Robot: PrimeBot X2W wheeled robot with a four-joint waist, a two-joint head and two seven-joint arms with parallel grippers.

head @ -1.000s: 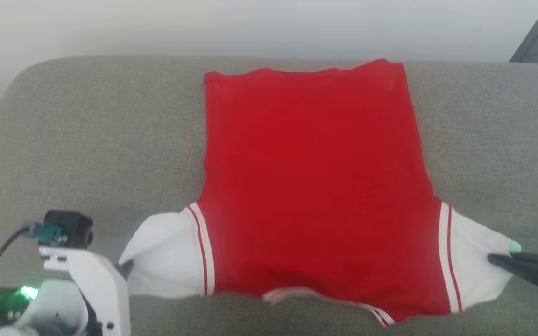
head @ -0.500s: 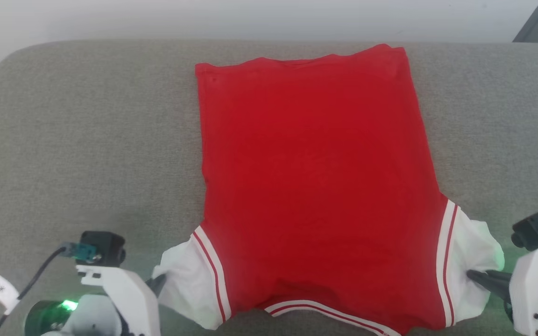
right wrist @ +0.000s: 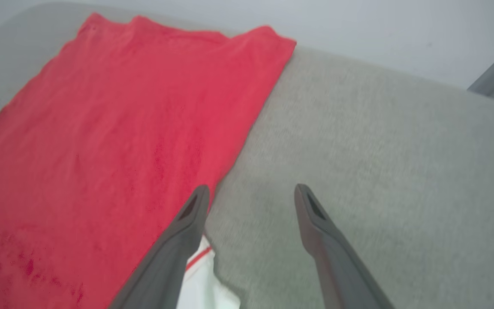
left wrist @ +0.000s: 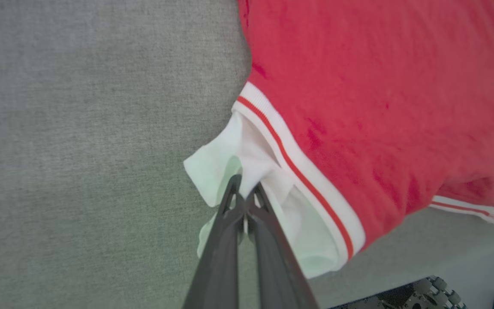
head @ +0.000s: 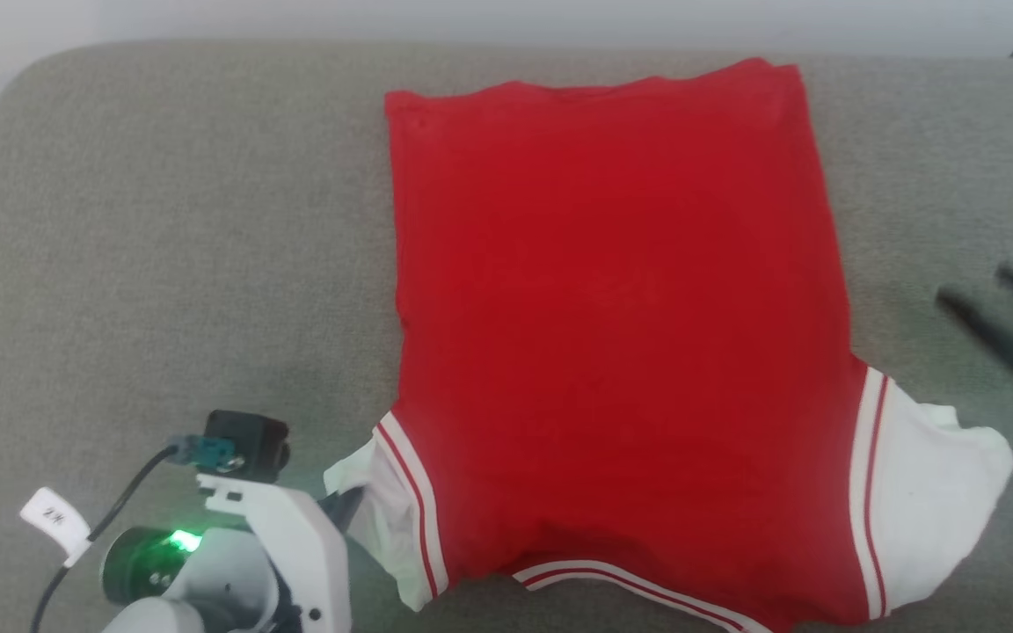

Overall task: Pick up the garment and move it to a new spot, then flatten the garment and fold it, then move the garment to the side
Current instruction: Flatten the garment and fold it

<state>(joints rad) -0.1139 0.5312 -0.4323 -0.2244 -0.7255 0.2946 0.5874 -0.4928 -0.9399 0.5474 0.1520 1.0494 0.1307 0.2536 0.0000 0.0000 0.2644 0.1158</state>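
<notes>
**Garment on the padded surface, one pincer engaged.** We see the garment point(head: 612, 334) spread flat on the grey padded surface point(head: 163, 264). Its plain straight edge lies toward the far side and its two white cuffs toward the robot.

The left cuff point(left wrist: 247, 154) is bunched and drawn to a peak. The left pincer point(left wrist: 245, 185) is clamped on that peak, its two dark fingers pressed together with white cloth caught at the tips. In the head view this pincer sits at the garment's near left corner, mostly hidden behind its white wrist housing point(head: 287, 545), which carries a green light point(head: 179, 540).

The right cuff point(head: 929, 510) lies loose and rumpled on the surface. The right pincer point(head: 977, 288) hangs over bare surface just beside the garment's right edge, farther from the robot than that cuff. Its fingers are spread wide with nothing between them.

In the right wrist view one finger point(right wrist: 185, 223) of this pincer crosses the red edge in the picture; we cannot tell whether it touches the cloth. In the head view the right pincer is blurred and its arm is cut off by the frame. The garment's near hem point(head: 612, 580), trimmed in red and white stripe, runs off the bottom edge.
</notes>
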